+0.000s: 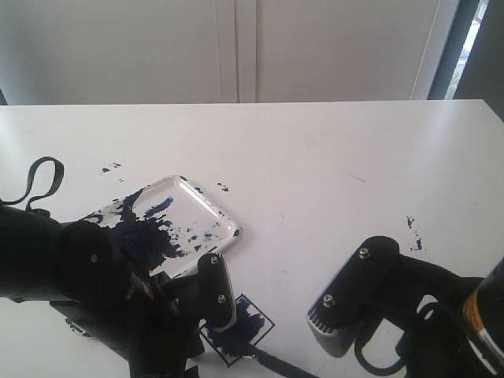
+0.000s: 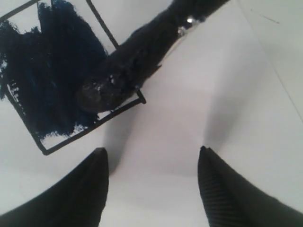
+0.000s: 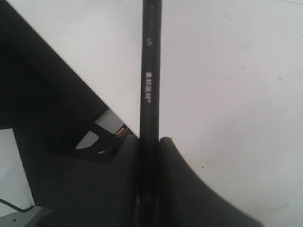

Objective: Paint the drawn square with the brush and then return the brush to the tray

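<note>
The drawn square (image 2: 57,80) has a thin black outline and is mostly filled with dark blue paint; it also shows near the table's front edge (image 1: 240,331). The brush's wet bristle tip (image 2: 116,82) rests on one corner of the square. Its black handle (image 3: 150,71) runs back into my right gripper (image 3: 149,139), which is shut on it. My left gripper (image 2: 151,150) hovers open just short of the square, with only bare table between its fingers. The clear tray (image 1: 206,206), smeared with blue-black paint, sits behind and to the left of the square.
The left arm (image 1: 87,283) covers the tray's near-left corner. The right arm (image 1: 370,299) stands at the front right. Small paint specks (image 1: 413,232) dot the white table. In the right wrist view the table's edge (image 3: 90,90) runs close beside the brush handle.
</note>
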`<state>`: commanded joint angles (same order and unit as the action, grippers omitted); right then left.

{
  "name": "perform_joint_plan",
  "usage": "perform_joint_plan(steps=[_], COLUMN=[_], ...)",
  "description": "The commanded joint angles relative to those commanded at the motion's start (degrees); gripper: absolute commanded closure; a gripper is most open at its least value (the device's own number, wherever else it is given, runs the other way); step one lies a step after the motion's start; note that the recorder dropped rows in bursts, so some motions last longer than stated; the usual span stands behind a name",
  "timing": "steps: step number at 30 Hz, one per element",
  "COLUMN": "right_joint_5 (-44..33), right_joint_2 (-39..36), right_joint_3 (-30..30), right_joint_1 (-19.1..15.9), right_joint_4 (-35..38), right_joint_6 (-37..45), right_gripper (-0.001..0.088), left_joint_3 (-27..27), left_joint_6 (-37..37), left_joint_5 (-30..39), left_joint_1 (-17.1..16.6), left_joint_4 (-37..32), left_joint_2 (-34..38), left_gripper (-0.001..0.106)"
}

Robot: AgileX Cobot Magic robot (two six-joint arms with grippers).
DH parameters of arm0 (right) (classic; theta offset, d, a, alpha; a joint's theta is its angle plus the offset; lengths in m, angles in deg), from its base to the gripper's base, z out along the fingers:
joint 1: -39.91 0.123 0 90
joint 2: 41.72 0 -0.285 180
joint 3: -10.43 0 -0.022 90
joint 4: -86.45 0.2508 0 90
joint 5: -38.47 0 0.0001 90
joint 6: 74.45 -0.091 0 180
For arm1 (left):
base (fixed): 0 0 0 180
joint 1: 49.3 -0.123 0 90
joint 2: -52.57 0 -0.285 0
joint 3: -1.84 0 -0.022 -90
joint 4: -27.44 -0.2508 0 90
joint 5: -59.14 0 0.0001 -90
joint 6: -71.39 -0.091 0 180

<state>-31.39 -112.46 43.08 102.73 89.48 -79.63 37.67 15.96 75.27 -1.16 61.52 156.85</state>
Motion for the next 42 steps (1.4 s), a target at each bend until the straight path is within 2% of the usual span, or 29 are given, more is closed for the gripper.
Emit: perform_joint_plan(steps=[28,42], right_joint_5=[-0.10,-0.10], right_joint_2=[-0.27,-2.00], right_joint_3=[0.00,0.00], right_joint_1=[0.00,0.00], right_joint_4=[0.85,-3.76], right_joint_6=[2.19,-2.60], right_gripper=[0.0868,0.0868], left_joint_3=[0.00,0.00], left_joint_6=[0.00,0.00], left_joint_5=[-0.12,-0.11], left_joint_1=[0.00,0.00], left_joint_4=[0.00,-0.30], left_joint_2=[0.00,0.00], left_gripper=[0.045,0.045])
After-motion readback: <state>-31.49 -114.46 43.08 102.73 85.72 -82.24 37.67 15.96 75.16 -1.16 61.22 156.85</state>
